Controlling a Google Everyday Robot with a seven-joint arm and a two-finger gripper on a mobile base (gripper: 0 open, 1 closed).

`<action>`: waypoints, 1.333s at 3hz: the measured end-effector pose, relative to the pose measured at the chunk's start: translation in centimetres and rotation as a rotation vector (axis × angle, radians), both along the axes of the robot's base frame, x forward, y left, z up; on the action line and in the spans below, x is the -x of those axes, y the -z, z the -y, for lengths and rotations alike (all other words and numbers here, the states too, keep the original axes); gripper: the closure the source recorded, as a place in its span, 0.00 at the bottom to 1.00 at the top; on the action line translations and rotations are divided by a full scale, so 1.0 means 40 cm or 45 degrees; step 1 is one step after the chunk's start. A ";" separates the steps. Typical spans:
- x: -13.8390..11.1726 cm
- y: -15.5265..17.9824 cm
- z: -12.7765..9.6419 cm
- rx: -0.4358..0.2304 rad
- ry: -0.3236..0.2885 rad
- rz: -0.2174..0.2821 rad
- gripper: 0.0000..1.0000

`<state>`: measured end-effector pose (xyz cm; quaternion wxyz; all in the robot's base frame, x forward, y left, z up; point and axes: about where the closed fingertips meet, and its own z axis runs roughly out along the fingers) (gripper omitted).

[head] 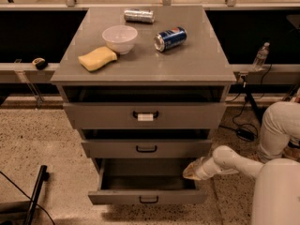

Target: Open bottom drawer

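Camera view shows us the grey cabinet (197,64) head-on from above, its three drawers stepped forward like stairs. Our white arm (234,161) reaches in low from the right, bent down to meet the lowest tier.

The bottom drawer (117,199) stands well out from the cabinet body, its dark interior exposed and apparently holding nothing, so we judge the task essentially done. Above it sit the middle drawer (112,149) and the top drawer (103,116) with its white label (145,117), both only slightly forward.

On the cabinet top rest a white bowl (120,38), a yellow sponge (97,58) touching it, a blue Pepsi can (170,39) lying on its side and a silver can (139,16) near the back; none concerns the drawer.

Our gripper (191,171) sits at the open drawer's right rear corner, away from the black loop handle (148,200); whether the claw is spread or closed we cannot tell.
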<state>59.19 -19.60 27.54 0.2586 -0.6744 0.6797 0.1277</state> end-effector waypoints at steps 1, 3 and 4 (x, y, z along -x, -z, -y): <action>-0.014 0.087 0.006 0.029 0.018 -0.066 1.00; 0.019 0.241 0.007 0.079 0.035 -0.208 1.00; 0.067 0.249 0.003 0.104 -0.003 -0.264 1.00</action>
